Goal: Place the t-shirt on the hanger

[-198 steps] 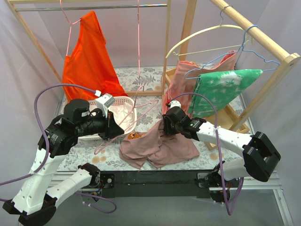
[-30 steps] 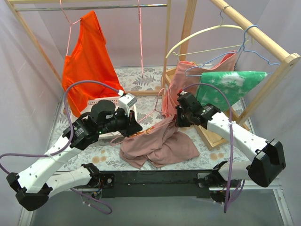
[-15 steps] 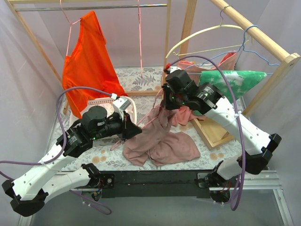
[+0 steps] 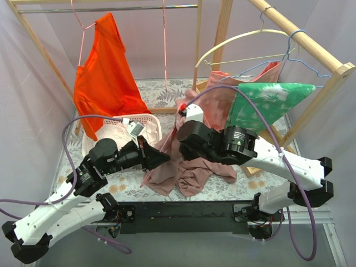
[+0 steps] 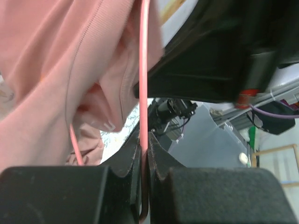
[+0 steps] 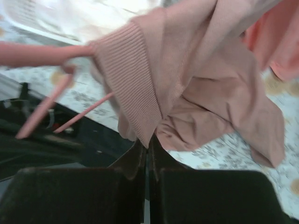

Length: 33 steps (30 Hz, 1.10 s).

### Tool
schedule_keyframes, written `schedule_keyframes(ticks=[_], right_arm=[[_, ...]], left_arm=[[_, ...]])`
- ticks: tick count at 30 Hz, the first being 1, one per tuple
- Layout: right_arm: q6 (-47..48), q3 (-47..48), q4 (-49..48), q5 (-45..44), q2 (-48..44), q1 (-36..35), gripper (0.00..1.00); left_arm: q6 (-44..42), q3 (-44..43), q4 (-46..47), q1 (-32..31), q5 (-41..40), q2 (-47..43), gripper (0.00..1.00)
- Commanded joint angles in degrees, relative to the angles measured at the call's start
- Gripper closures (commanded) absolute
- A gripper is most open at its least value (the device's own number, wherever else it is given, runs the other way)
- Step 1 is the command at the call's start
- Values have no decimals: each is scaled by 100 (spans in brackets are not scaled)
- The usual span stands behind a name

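The dusty mauve-pink t-shirt hangs in a bunch from between the two grippers down to the table's front. My right gripper is shut on its ribbed collar, and in the top view the right gripper sits just right of my left gripper. The left gripper is shut on the hanger, a thin pink wire that runs up from the jaws along the t-shirt. In the right wrist view, wires of the hanger stick out left of the collar. From above the hanger shows against the shirt.
An orange shirt hangs on the back left rail. A white basket stands behind the left gripper. On the right wooden rack hang a cream hanger, a salmon shirt and a green cloth.
The right arm swung left and up, carrying the collar close to the left gripper. The left gripper shifted slightly right with the hanger. The shirt now bunches between them.
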<state>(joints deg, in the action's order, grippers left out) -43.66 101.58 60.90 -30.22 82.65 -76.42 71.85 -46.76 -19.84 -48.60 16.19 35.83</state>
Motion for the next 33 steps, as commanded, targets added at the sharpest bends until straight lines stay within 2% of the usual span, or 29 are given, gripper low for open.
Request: schedule_keyframes(ticks=[1, 5, 11, 14, 18, 23, 25, 27, 33], right_arm=[[-292, -1601, -544, 209, -934, 487, 99], [-91, -2379, -834, 445, -1715, 602, 99], [762, -2652, -1730, 1404, -1963, 602, 98], [1148, -2538, -1740, 1229, -1867, 620, 90], [1641, -2834, -2064, 1377, -1823, 882, 80], [2027, -3714, -2723, 2316, -1805, 1568, 76], [2081, -3891, -2935, 2415, -1779, 1727, 73], [2220, -3891, -2953, 2433, -1718, 1806, 67], [2624, -3707, -3032, 2476, -1919, 2148, 43]], left_arm=[[30, 185, 674, 17, 613, 82, 100], [-162, 167, 349, 17, 991, 161, 100], [-67, 229, 445, 26, 1282, 398, 100], [-31, 325, 559, 17, 1282, 538, 100], [337, 842, 1566, -62, 1195, 819, 100], [1039, 1528, 2878, -229, 483, 1171, 100], [1277, 1984, 3616, -255, 315, 1329, 100], [1506, 2188, 4169, -247, 306, 1496, 100], [1674, 2391, 4480, -290, 368, 1997, 100]])
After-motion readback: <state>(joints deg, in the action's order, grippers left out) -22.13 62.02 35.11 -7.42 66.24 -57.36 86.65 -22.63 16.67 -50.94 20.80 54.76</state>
